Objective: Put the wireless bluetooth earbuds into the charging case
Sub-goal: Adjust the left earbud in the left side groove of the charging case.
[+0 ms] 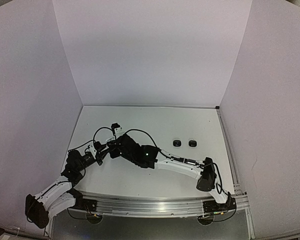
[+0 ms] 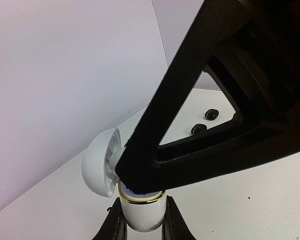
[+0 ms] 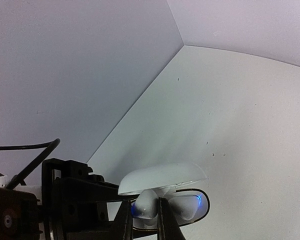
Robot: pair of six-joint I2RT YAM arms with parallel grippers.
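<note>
A white charging case (image 2: pixel 140 212) with a gold rim stands upright in my left gripper (image 2: pixel 140 229), which is shut on its body. Its lid (image 2: pixel 97 162) is swung open to the left. From above, my right gripper (image 3: pixel 144 222) reaches into the case mouth, shut on a white earbud (image 3: pixel 147 204) that sits low in its socket. A second white earbud (image 3: pixel 184 206) lies in the neighbouring socket, with a blue glow around both. In the top view the grippers meet at the table's left centre (image 1: pixel 109 148), and the arms hide the case there.
Two black holders (image 1: pixel 176 143) (image 1: pixel 192 143) lie side by side on the white table, right of the grippers; the left wrist view shows them too (image 2: pixel 211 114) (image 2: pixel 199 129). White walls enclose the table on three sides. Black cables loop over the left arm (image 1: pixel 97 132).
</note>
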